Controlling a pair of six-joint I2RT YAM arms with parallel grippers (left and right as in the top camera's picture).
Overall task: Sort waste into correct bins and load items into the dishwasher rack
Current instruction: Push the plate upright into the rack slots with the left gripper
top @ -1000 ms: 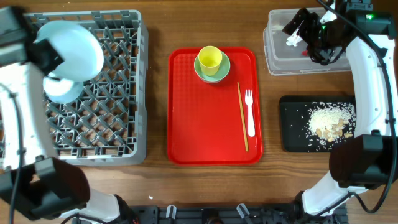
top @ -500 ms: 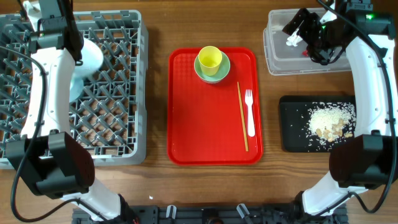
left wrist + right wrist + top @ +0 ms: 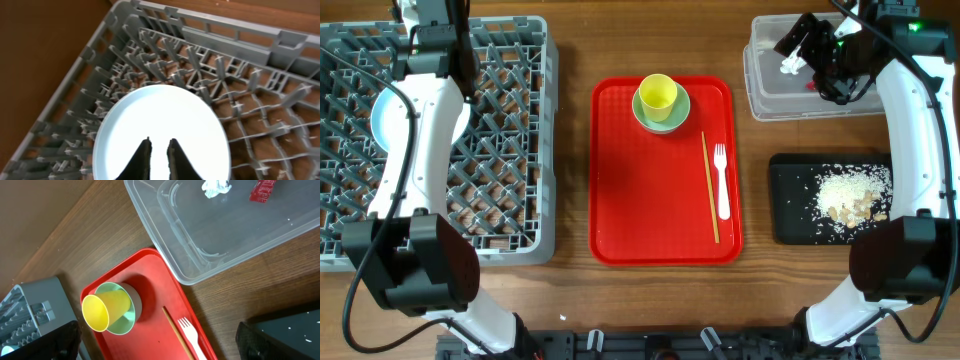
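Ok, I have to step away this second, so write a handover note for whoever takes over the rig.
Left gripper: shut, empty, over the pale-blue plate, which sits in the grey dishwasher rack.
Right gripper: open, empty, over the clear tub.
Done: white tissue and red wrapper are in the tub; rice scraps are on the black tray; the plate is racked.
Left: yellow cup on the green saucer, chopsticks and white fork, all on the red tray. The small bowl is not visible.
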